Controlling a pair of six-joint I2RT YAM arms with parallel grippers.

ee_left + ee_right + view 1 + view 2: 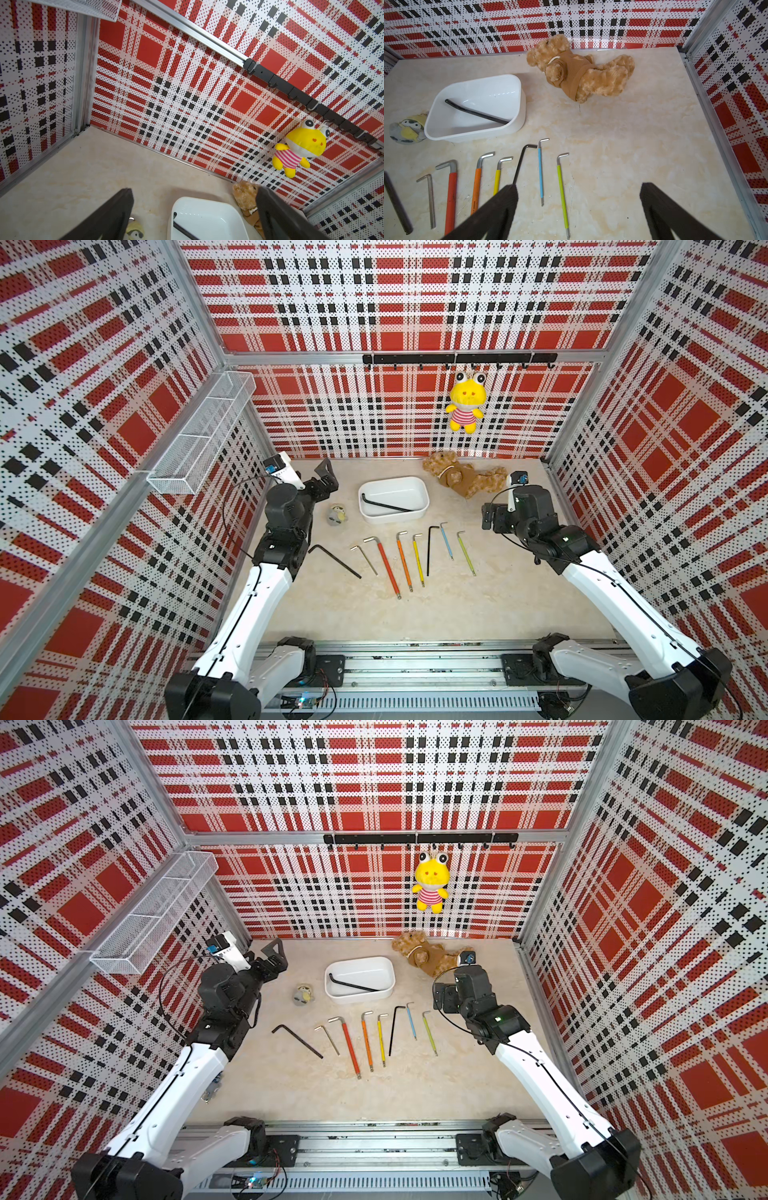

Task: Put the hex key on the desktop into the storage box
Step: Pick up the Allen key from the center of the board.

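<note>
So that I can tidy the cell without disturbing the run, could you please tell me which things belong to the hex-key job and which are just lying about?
Job: storage box, black hex key inside it, desktop hex keys: thick black, silver, red, orange, yellow, thin black, blue, green.
Lying about: teddy bear, frog plush, penguin plush, wire-mesh basket, hook rail.

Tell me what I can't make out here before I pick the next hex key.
Thin black hex key: right wrist view, long arm's tip hidden behind the right gripper.
Thick black hex key: right wrist view, bend cut off by the frame edge.
Hex key in the storage box: left wrist view, cut off by the frame edge.
Teddy bear: top view, feet hidden behind the right arm.
</note>
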